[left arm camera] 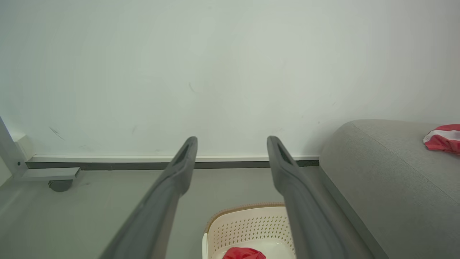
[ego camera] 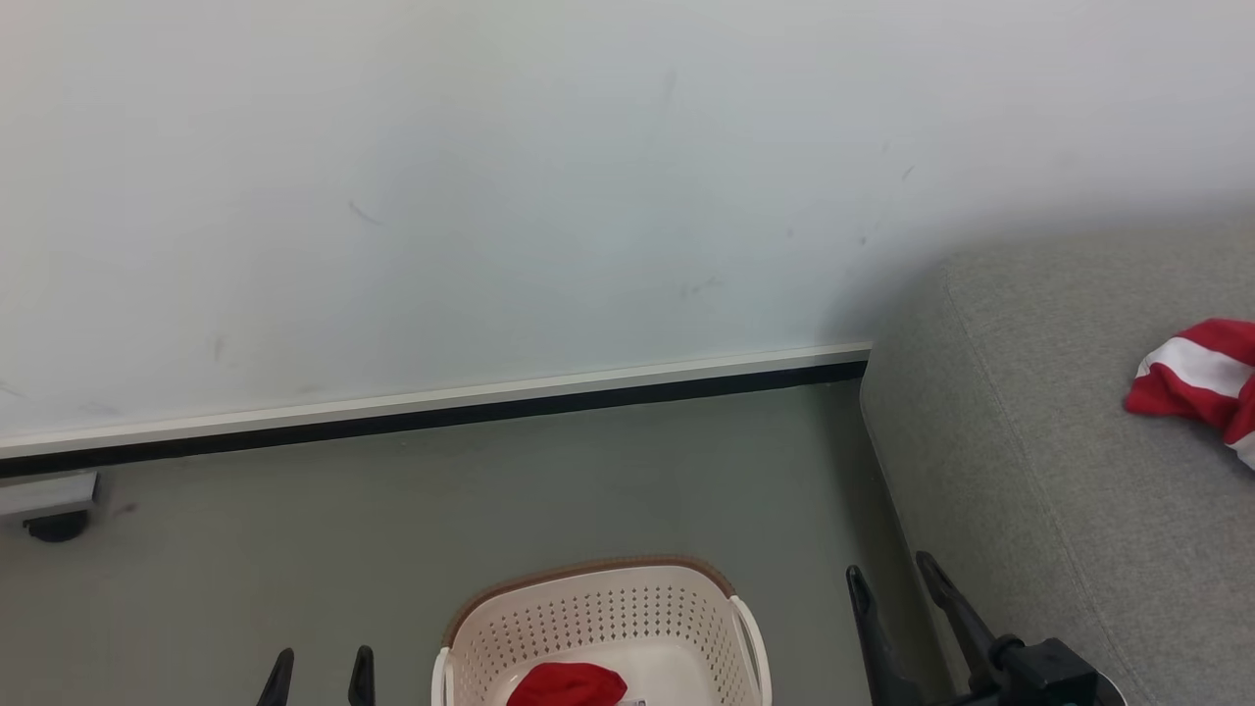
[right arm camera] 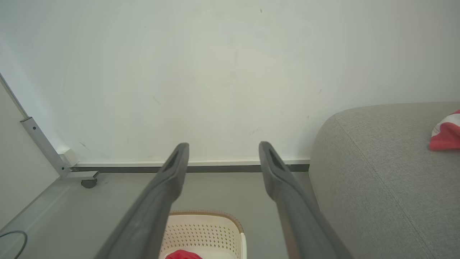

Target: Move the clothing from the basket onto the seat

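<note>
The cream basket (ego camera: 598,613) stands on the floor at the bottom middle, with a piece of red clothing (ego camera: 567,684) on its floor. A red and white striped garment (ego camera: 1201,382) lies on the grey seat (ego camera: 1059,471) at the right edge. My left gripper (ego camera: 319,672) is open, its tips left of the basket. My right gripper (ego camera: 892,579) is open between the basket and the seat, nothing in its jaws. In the left wrist view the open left gripper (left arm camera: 231,144) is above the basket (left arm camera: 248,226). In the right wrist view the open right gripper (right arm camera: 222,149) is above the basket (right arm camera: 205,230).
A white wall (ego camera: 490,196) with a pale and black baseboard (ego camera: 441,407) runs behind the grey floor (ego camera: 294,549). A metal frame foot on a caster (ego camera: 54,510) stands at the far left. A dark cable (right arm camera: 10,242) lies on the floor in the right wrist view.
</note>
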Motion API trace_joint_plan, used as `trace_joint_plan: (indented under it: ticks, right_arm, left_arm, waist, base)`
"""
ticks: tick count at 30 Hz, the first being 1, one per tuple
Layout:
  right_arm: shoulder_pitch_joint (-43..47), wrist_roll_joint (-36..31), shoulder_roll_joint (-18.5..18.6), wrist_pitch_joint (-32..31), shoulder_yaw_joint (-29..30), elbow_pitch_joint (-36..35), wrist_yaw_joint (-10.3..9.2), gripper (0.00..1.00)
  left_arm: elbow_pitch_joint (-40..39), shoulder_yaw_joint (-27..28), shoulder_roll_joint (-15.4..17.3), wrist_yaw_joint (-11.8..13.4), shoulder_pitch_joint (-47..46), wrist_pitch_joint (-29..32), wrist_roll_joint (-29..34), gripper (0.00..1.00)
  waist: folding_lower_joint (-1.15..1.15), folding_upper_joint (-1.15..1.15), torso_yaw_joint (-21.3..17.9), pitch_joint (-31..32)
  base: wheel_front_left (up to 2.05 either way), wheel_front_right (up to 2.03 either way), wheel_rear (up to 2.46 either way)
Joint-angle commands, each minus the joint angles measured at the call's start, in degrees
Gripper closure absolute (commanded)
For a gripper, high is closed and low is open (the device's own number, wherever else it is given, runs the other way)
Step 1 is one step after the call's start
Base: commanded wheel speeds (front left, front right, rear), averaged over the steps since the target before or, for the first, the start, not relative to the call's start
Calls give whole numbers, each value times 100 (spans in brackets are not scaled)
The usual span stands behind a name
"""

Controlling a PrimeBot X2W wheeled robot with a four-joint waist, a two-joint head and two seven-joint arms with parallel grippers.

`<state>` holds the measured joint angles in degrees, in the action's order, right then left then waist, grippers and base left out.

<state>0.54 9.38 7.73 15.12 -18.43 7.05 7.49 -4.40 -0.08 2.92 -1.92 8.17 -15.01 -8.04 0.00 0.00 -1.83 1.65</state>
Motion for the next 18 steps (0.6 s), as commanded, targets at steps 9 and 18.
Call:
trace_joint_plan:
  ticks: [9, 18]
  right_arm:
    - [-146, 58, 55, 5, -1, -27, 1, 0]
    - [-690, -1, 90, 5, 67, -371, 1, 0]
  left_arm:
    - [307, -280, -1, -156, -169, -21, -132, 0]
    - [1209, -744, 172, -497, -760, -21, -113, 0]
  waist:
    - [0, 0, -105, -159]
    - [0, 0, -312, -904]
  base:
    - [0, 0, 0]
    - [0, 0, 0]
